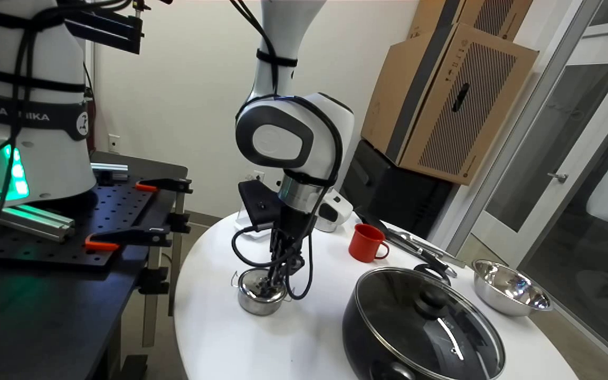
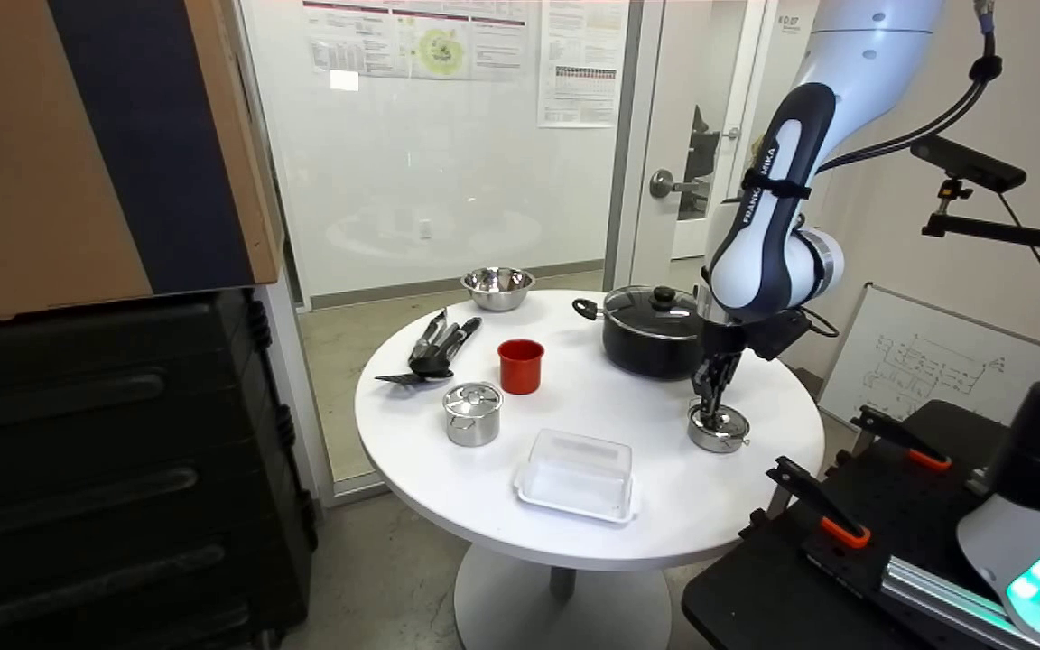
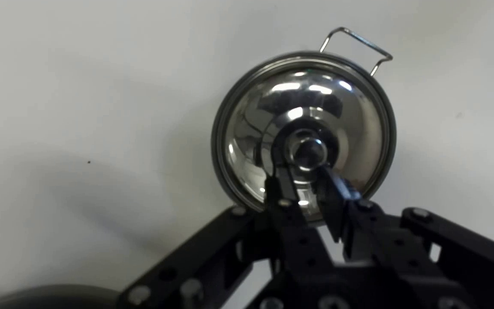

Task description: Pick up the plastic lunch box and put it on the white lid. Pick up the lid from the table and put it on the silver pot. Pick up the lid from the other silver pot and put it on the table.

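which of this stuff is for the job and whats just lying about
For the job:
- plastic lunch box, on the white lid
- narrow silver pot
- narrow pot's lid
- squat silver pot
- squat pot's lid
- table

Just lying about:
- red mug
- lidded black pan
- steel bowl
- kitchen utensils
- cardboard boxes

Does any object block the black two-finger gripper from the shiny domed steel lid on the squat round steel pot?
Nothing visible does: in the wrist view, the gripper is right at the knob of the lid; contact is unclear.
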You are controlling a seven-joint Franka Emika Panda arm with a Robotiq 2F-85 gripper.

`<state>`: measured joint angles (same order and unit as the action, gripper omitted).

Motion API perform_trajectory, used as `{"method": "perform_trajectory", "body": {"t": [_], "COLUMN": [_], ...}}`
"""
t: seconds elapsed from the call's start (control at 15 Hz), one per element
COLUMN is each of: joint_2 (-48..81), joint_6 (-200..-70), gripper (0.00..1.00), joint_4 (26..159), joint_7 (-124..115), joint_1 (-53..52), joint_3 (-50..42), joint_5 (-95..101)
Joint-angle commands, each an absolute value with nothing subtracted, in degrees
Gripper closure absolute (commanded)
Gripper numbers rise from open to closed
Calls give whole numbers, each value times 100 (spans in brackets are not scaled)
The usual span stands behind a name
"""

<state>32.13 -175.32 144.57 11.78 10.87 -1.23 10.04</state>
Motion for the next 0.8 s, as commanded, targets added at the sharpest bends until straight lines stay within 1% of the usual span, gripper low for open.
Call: {"method": "perform_trajectory", "body": {"t": [0.0,0.33,0.4,0.47,0.53,0.6,0.67,0.73], "joint_2": [3209,3158,3162,3165,3165,3164,3161,3156], "joint_6": [-17466,-17516,-17517,-17519,-17516,-17515,-17508,-17506], "gripper": [45,9,6,35,40,41,47,55], "joint_4": [14462,14626,14626,14622,14615,14609,14603,14604], "joint_7": [1131,1210,1208,1206,1206,1211,1214,1217], "joint_1": [1050,1139,1181,1219,1235,1263,1289,1308], "joint_3": [-148,-144,-111,-80,-71,-49,-29,-11], "joint_5": [886,927,907,890,887,881,875,872]}}
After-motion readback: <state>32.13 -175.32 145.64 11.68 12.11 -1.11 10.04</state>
